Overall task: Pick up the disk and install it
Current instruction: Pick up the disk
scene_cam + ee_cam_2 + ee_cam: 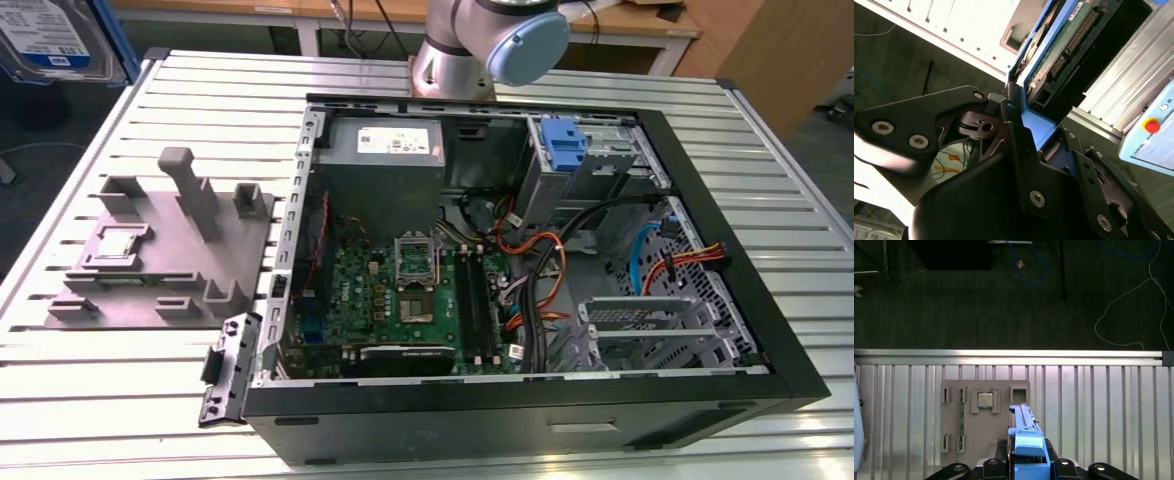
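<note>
Here's the disk (47, 38), up at eleven o'clock in the exterior view, label facing us and lifted clear of the counter (747, 180). In the second wrist view the gripper (1036, 127) has it: black jaws clenched on the blue carrier frame (1040, 124), one on either side, with the disk (1064, 45) rising away from them and showing its green circuit board. In the first wrist view the disk (1024, 432) is edge-on, the carrier frame (1029, 447) pinched in the gripper (1027, 467), and the slatted counter (1094, 405) lies below it. The grey plastic stand (971, 440) sits down there too, just beside the disk's edge as seen from here, with a square silver chip (985, 400) seated in one of its pockets. Back in the exterior view, that stand (160, 250) is at nine o'clock from the open computer case (534, 415), close to its side wall. Inside the case, the power supply (380, 145) sits at eleven o'clock, the green motherboard (400, 300) at seven, and a bay with a blue latch (567, 150) at one. The arm (494, 40) stands at twelve o'clock behind the case.
</note>
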Robot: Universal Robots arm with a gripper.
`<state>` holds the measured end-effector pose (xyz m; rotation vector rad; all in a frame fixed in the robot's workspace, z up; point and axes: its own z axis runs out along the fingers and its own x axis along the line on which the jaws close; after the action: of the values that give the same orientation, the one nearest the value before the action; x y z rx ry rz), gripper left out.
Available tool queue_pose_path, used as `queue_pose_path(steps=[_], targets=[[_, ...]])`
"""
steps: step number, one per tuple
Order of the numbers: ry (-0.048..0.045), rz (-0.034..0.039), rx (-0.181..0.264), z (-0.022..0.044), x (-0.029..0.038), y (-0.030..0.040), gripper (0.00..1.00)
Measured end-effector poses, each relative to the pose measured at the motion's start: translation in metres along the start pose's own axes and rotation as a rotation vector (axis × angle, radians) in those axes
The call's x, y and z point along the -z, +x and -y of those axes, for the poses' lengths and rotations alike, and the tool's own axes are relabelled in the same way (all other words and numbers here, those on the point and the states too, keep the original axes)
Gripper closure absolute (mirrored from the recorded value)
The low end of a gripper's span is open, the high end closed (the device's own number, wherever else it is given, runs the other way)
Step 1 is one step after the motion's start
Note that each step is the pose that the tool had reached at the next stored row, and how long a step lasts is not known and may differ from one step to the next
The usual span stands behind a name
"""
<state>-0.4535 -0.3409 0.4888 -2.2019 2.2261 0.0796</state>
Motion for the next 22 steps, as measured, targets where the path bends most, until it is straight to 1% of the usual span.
queue_pose_path(steps=[2,8,22], targets=[[0.0,0.0,0.0,0.0,0.0001,0.0013,0.63],[0.0001,0.0001,0.0,0.0002,0.0,0.0015,0.63],[0.0001,0.0,0.0,0.0056,0.0002,0.0013,0.63]])
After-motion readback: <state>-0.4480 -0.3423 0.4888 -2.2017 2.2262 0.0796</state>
